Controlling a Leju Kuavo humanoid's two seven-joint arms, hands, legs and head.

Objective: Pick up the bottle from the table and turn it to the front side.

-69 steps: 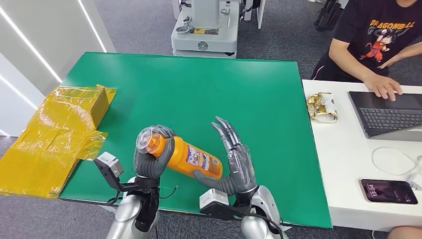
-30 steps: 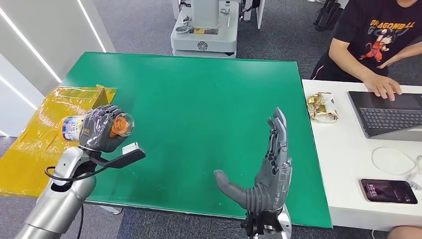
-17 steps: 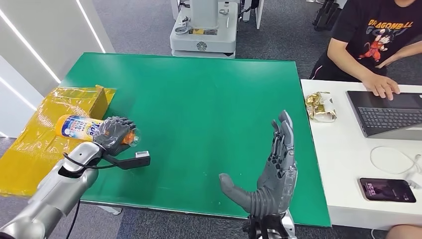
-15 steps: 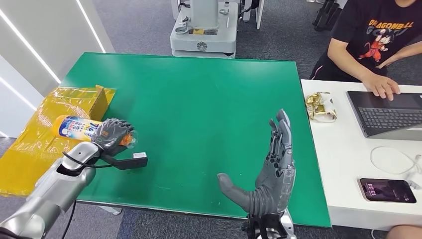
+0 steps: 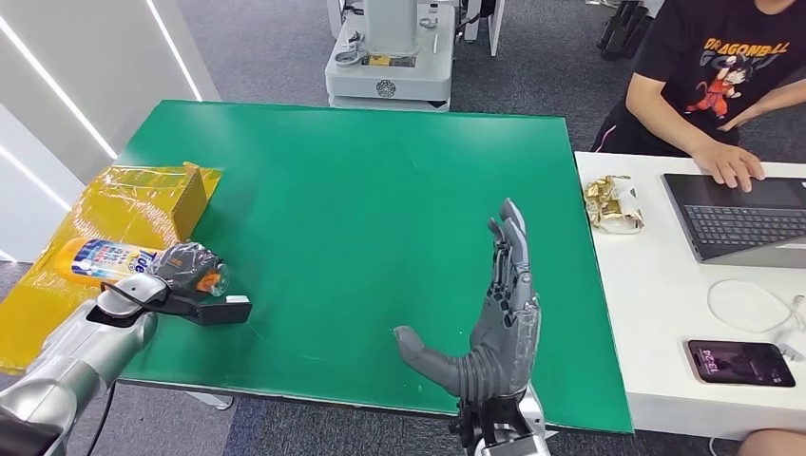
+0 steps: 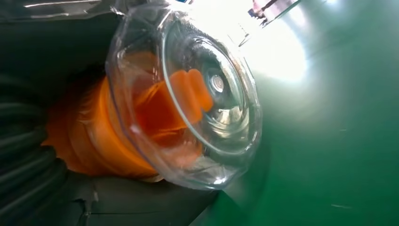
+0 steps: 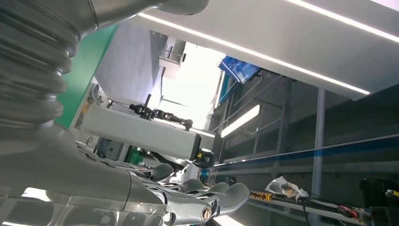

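The orange plastic bottle with a blue-and-white label and a clear domed cap (image 5: 124, 262) lies nearly level at the lower left of the head view, grasped near its cap end by the left hand (image 5: 181, 269). Its body points toward the left edge of the frame, over the yellow film-wrapped cardboard box (image 5: 105, 237), and its cap end points toward the green table (image 5: 380, 180). The left wrist view looks straight at the clear cap (image 6: 207, 94), with the orange nozzle inside it and the dark fingers (image 6: 28, 155) wrapped round the orange neck.

Judging by this, the pick-up is done and the turning step is in hand: the bottle is off the table, label upward with large lettering visible, though whether that is the front side is hard to tell. The next move likely calls for a firm hold while the wrist rolls the bottle until the front faces the camera, without the smooth neck slipping in the fingers.

The left arm reaches in from the lower left corner, forearm slanting up toward the bottle, with a black wrist bracket jutting to the right over the green table. The right hand (image 5: 494, 323) stands at the lower centre-right, holding nothing, palm edge-on, fingers straight and pointing up the frame, thumb stuck out to the left.

At the right, a person in a black printed T-shirt (image 5: 722, 66) works at a laptop (image 5: 741, 218) on a white desk (image 5: 656, 323).
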